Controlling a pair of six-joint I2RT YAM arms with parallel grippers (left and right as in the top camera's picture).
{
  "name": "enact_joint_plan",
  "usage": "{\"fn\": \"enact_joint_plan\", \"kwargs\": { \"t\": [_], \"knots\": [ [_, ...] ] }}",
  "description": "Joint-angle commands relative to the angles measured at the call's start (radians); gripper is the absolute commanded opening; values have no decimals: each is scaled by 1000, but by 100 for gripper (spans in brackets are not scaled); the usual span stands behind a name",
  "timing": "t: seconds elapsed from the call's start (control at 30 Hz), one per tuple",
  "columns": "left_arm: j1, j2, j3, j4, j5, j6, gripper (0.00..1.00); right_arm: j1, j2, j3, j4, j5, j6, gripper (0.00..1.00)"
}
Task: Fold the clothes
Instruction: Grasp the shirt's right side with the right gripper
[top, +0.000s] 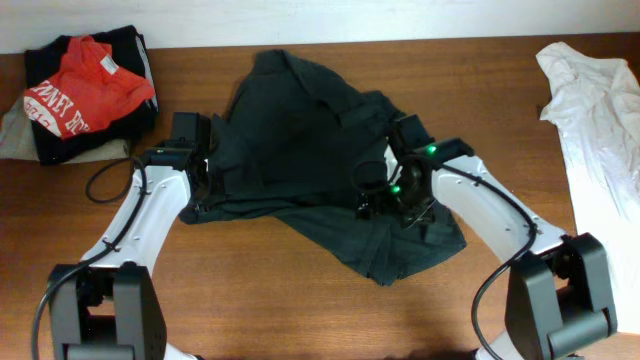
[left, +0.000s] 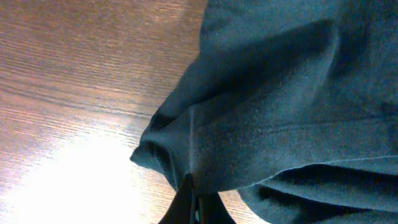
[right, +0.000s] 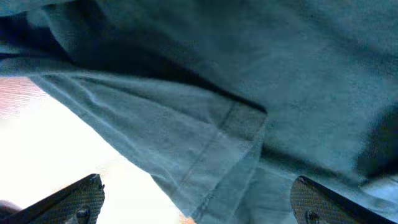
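**Dark garment crumpled mid-table, one gripper pinching it, the other spread wide**

From overhead, the dark garment (top: 300, 130) lies bunched in the middle of the wooden table (top: 300, 310), with one lobe reaching toward the far edge and another toward the near right. The left arm meets its left edge and the right arm sits over its right half. This view does not show how either gripper's fingers stand, as the wrist housings cover them.

The wrist cameras show it. The left gripper (left: 189, 204) has its fingers drawn together on a fold at the cloth's hemmed edge, with no gap visible between them and only their tips in frame. The right gripper (right: 196, 190) is spread wide, one finger (right: 81, 199) at each lower corner of its picture. A stitched hem hangs over the space between them. Whether the cloth touches either finger cannot be told (both are cut off by the frame).

Only the overhead view takes in the rest. A red shirt (top: 85, 85) with white lettering tops a pile of black clothing (top: 140, 60) at the far left corner, with something beige (top: 15, 135) under it. A white garment (top: 590, 100) is draped along the right edge, running out of frame. A dark cable (top: 100, 182) loops out from the left arm.

The tabletop is brown wood grain. Glare washes it out in both wrist views.
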Motion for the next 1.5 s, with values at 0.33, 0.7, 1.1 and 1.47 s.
{"fn": "enact_joint_plan", "kwargs": {
  "t": [0.33,0.7,1.1,1.47],
  "knots": [
    [6,-27,19,-21,11,-13,1,80,-9,-127,198,-6,14,98],
    [6,-27,19,-19,11,-13,1,77,-9,-203,239,93,3,98],
    [6,-27,19,-16,11,-13,1,77,51,-203,307,119,18,83],
    [6,-27,19,-16,10,-13,1,51,50,-203,310,156,31,68]
  ]
}}
